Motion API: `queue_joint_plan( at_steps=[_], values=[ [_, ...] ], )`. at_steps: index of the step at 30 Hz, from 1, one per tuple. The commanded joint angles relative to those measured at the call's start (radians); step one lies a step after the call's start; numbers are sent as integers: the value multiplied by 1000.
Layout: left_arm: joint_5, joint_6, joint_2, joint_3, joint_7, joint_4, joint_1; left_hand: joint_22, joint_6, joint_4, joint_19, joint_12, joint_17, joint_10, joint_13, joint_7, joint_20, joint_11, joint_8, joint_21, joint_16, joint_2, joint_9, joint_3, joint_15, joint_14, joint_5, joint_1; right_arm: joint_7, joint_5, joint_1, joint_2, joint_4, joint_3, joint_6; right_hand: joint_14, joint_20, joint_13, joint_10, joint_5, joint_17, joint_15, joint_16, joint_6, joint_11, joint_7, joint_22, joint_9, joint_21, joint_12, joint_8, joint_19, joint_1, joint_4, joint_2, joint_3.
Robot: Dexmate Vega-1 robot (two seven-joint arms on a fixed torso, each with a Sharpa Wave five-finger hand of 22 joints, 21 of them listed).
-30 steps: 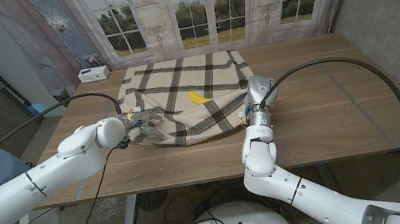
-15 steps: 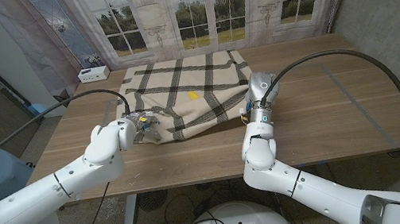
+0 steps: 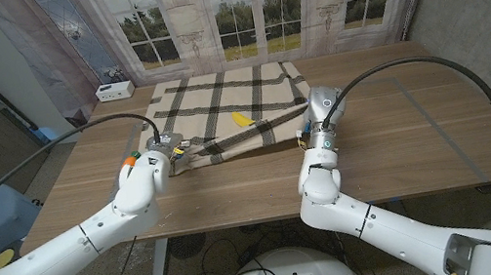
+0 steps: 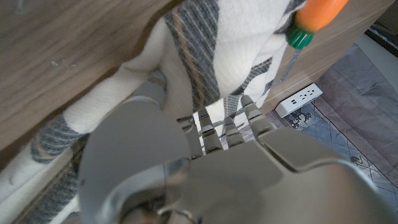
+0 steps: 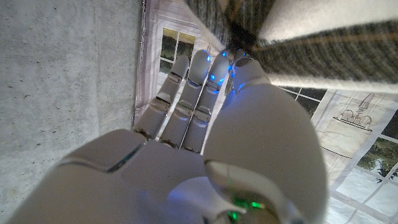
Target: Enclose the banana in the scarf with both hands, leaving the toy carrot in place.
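Folded farther back over itself since a moment ago: scarf, near edge lifted between both hands. Banana uncovered again, lying on scarf between left hand and right hand. Right gripping scarf's edge, left closing on it. Carrot beside left hand on surface.
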Motion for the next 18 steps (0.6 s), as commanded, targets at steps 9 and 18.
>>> queue_joint_plan(
  at_steps=[9,18],
  values=[
    [-183,-109,83,-237,309,-186,197,7,-26,21,20,-8,3,23,8,0,-8,5,29,7,-7,29,47,-6,8,20,26,-18,-120,88,-71,-22,-61,64,-85,11,-4,9,3,-3,14,-94,-12,38,-3,23,4,4,15,4,-8,-8,-6,-2,-8,12],
    [-237,-129,147,-289,279,-279,237,9,-44,27,15,-19,6,14,11,19,-14,11,46,5,-15,47,79,6,11,5,41,-12,-183,114,-135,-31,-114,103,-117,8,-5,14,-1,-4,19,-94,-21,35,-9,21,4,9,18,4,-9,-14,-8,-3,-10,16]
  ],
)
